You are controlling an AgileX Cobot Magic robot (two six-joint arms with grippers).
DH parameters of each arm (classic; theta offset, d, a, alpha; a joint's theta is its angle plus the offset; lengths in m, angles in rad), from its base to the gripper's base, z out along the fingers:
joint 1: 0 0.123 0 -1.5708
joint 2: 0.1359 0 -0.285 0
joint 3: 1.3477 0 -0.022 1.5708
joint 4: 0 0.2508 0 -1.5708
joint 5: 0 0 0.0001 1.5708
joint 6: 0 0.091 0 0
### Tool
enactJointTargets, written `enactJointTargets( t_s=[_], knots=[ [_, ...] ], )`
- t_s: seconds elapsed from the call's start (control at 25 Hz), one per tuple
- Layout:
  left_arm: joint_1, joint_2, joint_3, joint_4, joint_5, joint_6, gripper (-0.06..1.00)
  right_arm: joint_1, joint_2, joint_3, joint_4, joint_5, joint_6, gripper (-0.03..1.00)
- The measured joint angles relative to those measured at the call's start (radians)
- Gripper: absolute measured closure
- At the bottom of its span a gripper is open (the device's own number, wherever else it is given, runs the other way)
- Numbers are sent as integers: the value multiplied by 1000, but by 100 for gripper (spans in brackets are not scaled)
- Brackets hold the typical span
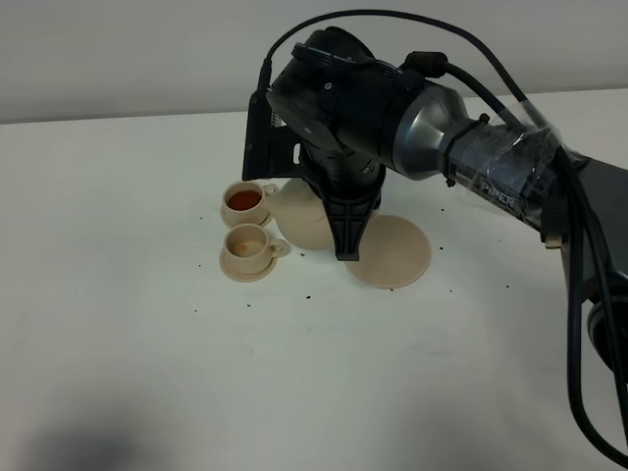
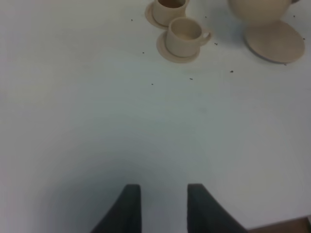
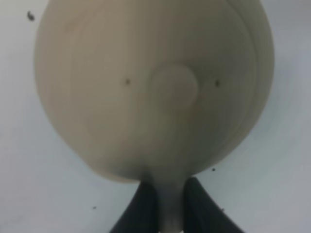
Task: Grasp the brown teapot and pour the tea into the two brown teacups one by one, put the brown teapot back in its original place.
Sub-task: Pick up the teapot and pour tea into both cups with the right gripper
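Note:
My right gripper (image 1: 345, 250) is shut on the loop handle of the brown teapot (image 1: 299, 216), which hangs off its wide saucer (image 1: 397, 250), the original place, just right of the two brown teacups. In the right wrist view the teapot (image 3: 146, 87) fills the frame, lid knob toward the camera, with the gripper (image 3: 170, 196) pinching the handle. The spout is hidden. The far cup (image 1: 243, 201) holds reddish tea. The near cup (image 1: 247, 242) looks pale inside. My left gripper (image 2: 163, 204) hovers over bare table, fingers slightly apart, holding nothing.
Small dark specks lie scattered on the white table (image 1: 147, 343) around the cups and saucer. The left wrist view shows the cups (image 2: 184, 35), the teapot (image 2: 257, 9) and the wide saucer (image 2: 277, 41) far from the left gripper. The right arm's cables (image 1: 579, 294) hang at the right.

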Motion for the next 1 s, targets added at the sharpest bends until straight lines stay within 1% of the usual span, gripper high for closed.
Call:
enactJointTargets(
  t_s=[0.16,0.28,0.52,0.72,1.0],
  knots=[
    [0,0,0,0,0,0,69,-17,5,8,19,-2,34,86],
    [0,0,0,0,0,0,69,-26,20,10,56,-12,42,86],
    [0,0,0,0,0,0,69,-27,26,48,110,-93,121,86],
    [0,0,0,0,0,0,69,-27,26,56,119,-86,189,86],
    [0,0,0,0,0,0,69,-27,26,56,117,-77,209,86]
  ],
)
